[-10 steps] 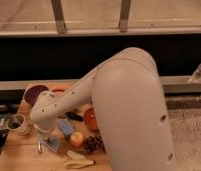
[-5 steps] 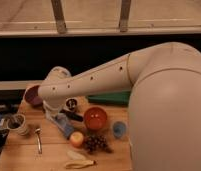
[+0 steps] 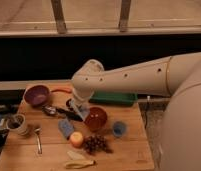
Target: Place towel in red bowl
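The red bowl (image 3: 96,119) stands upright near the middle of the wooden table (image 3: 129,150). My arm reaches in from the right and bends down, and my gripper (image 3: 78,107) hangs just left of the bowl's rim. A pale grey-blue piece (image 3: 81,111) shows under the gripper against the bowl's left edge; it looks like the towel, though I cannot tell whether it is held. The bowl's inside looks empty.
A purple bowl (image 3: 37,95) sits at the back left and a green tray (image 3: 114,98) behind the red bowl. A blue sponge block (image 3: 66,128), apple (image 3: 76,139), grapes (image 3: 96,144), banana (image 3: 79,162), blue cup (image 3: 119,129), spoon (image 3: 38,140), mug (image 3: 16,124) and dark utensils (image 3: 56,111) surround it.
The arm has swung up and to the right, uncovering the table's right side. The gripper has moved from the left part of the table to the red bowl's left rim.
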`<state>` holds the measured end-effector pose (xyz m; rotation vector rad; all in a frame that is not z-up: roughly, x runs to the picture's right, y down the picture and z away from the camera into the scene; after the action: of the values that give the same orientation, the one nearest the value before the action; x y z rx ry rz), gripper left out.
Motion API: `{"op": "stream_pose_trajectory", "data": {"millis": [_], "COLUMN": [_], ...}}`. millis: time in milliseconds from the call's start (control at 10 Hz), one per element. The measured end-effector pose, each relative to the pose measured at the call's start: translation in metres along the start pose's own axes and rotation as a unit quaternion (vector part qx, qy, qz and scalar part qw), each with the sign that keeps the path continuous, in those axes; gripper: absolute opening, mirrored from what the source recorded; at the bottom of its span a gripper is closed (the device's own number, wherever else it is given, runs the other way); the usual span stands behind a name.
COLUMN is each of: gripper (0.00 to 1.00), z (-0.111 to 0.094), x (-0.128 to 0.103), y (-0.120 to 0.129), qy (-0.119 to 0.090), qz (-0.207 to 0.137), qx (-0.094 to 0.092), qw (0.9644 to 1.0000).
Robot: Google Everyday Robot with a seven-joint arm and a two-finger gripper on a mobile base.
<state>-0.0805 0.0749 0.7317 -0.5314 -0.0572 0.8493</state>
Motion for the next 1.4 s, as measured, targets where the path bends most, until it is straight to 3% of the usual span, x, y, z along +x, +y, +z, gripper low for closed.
{"op": "stream_pose_trajectory", "data": {"millis": [200, 300, 600, 800, 1000, 1400], "gripper": [0.01, 0.07, 0.37, 0.56, 0.76, 0.8], "z": [0.022, 0.038, 0.082, 0.09, 0.077, 0.014], "x": [0.037, 0.05, 0.065, 0.069, 0.066, 0.053], "y": [-0.014, -0.016, -0.004, -0.001, 0.001, -0.002], "qy": [0.001, 0.004, 0.006, 0.0, -0.011, -0.039], "qz": [0.05, 0.066, 0.084, 0.084, 0.083, 0.085], "qx": [-0.012, -0.02, -0.04, -0.034, -0.021, 0.006], "qw": [0.9987, 0.9976, 0.9957, 0.9959, 0.9962, 0.9956]}}
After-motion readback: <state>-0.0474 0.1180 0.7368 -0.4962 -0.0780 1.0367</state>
